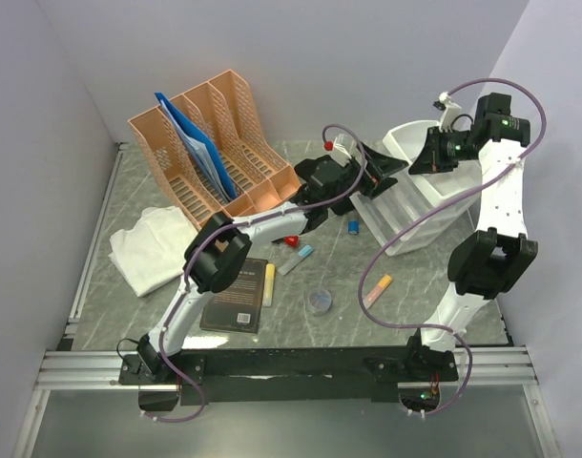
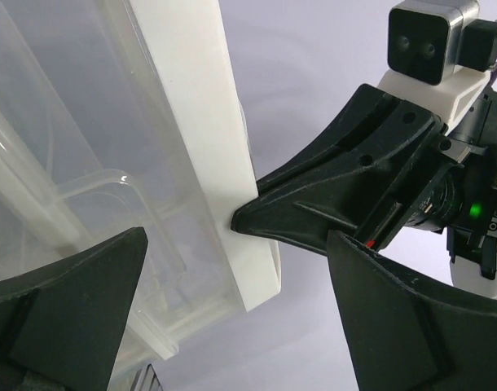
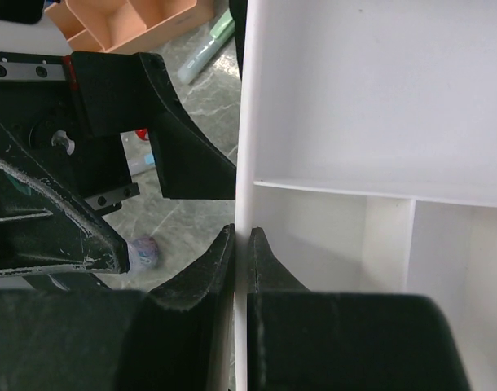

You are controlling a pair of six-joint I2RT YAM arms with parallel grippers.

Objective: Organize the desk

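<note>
The desk is a grey-green marble top. A white drawer unit with clear drawers stands at the back right, tilted. My right gripper is shut on the thin white wall of its top tray, one finger on each side; the gripper shows this in the right wrist view. My left gripper is open and empty just left of the unit's top edge. In the left wrist view the left gripper faces the white wall, and a right gripper finger pinches that wall.
A peach file rack holding a blue folder stands at the back left. A white cloth, a black book, a yellow marker, a light blue pen, a clear round lid and an orange marker lie on the desk.
</note>
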